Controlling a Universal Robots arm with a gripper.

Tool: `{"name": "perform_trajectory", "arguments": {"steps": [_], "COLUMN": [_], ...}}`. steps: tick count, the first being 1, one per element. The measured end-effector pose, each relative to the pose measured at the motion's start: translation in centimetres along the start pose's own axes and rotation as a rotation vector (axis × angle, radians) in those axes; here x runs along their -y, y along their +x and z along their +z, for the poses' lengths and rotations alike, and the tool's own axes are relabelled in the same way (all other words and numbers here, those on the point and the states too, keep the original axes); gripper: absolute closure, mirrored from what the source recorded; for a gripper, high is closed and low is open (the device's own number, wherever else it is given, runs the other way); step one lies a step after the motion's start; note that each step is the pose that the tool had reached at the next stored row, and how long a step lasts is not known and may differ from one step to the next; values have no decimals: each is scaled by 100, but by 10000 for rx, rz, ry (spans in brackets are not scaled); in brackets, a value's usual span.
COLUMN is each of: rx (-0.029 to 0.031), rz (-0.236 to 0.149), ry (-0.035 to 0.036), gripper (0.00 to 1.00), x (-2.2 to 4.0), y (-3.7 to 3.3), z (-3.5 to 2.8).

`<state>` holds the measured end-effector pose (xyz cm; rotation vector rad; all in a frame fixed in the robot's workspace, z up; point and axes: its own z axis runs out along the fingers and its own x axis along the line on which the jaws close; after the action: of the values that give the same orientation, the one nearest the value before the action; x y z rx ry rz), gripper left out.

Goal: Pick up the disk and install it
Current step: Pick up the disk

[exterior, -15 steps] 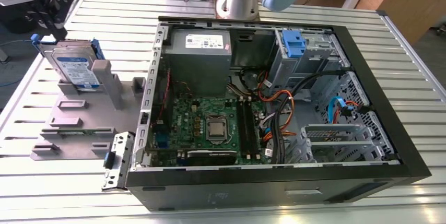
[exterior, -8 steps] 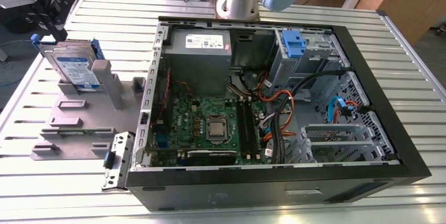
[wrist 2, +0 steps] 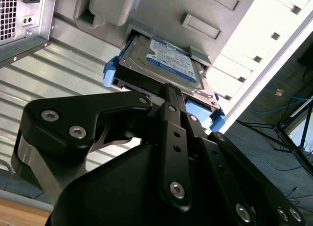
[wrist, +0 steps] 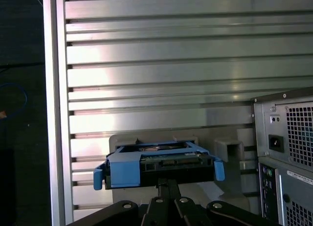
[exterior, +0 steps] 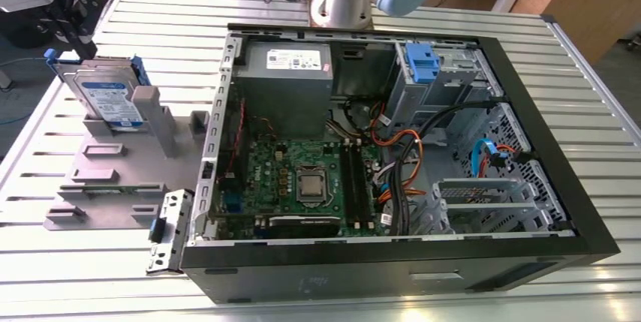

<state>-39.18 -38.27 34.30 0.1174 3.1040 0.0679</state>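
End effector (wrist 2: 169, 95) beside the disk (wrist 2: 171, 64)

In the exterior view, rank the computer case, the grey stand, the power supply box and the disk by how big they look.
computer case
grey stand
power supply box and disk: these look about alike, so unranked

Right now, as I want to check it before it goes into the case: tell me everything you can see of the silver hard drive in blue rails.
The flat rectangular silver hard drive carries a white-and-blue label on its face and blue plastic rails along its sides. It stands on edge in the grey plastic stand on the slatted metal table, outside the open black computer case. The black gripper is close at its upper edge; contact is unclear.
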Motion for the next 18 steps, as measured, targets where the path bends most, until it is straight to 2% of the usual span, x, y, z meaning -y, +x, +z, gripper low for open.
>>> {"name": "perform_trajectory", "arguments": {"steps": [5, 10, 18], "rx": [-4, -26, -32], "rz": [-95, -586, -698], "ry": [-3, -19, -23], "gripper": [89, 89, 89], "x": [0, 0, 0], "y": [0, 0, 0], "z": [0, 0, 0]}}
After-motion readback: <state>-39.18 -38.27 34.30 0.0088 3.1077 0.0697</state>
